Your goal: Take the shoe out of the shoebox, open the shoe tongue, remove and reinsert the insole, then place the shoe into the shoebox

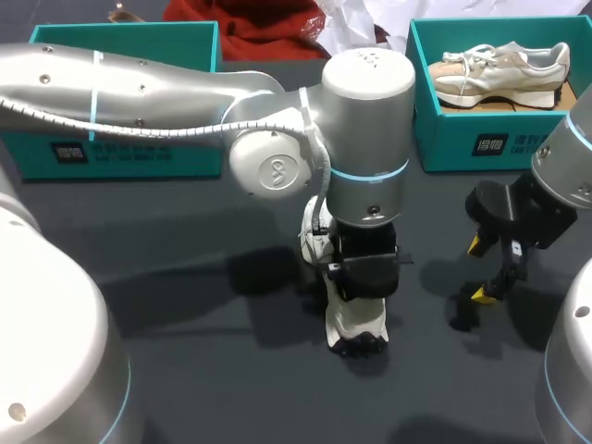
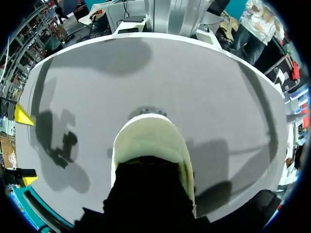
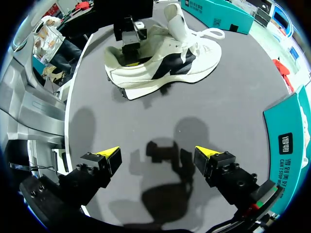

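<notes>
Your left gripper (image 3: 131,52) is down at the heel opening of the white shoe (image 1: 356,324). The shoe stands on its sole on the dark table (image 1: 185,277), a little below the middle of the frame in the head view. The left arm comes in from the upper left of that frame and reaches past the middle to the shoe.

In the left wrist view you see the cream heel rim of the shoe directly under the gripper. The black body of the gripper covers the opening, so you cannot tell if this hand is clamped on something.

In the right wrist view the shoe has a dark panel on its side. Its tongue (image 3: 176,19) stands up and the laces (image 3: 211,34) lie loose beside it.

Your right gripper (image 3: 158,154) is at the right of the frame in the head view, at middle height. It is near the shoe but not touching it. Its two yellow tips are wide apart, nothing is between them, and only bare table is under it.

A teal shoebox (image 1: 157,157) is at the upper left of the frame in the head view, partly behind the left arm. A second teal shoebox (image 1: 444,139) is at the upper right, and the other shoe (image 1: 499,69) lies inside it.
</notes>
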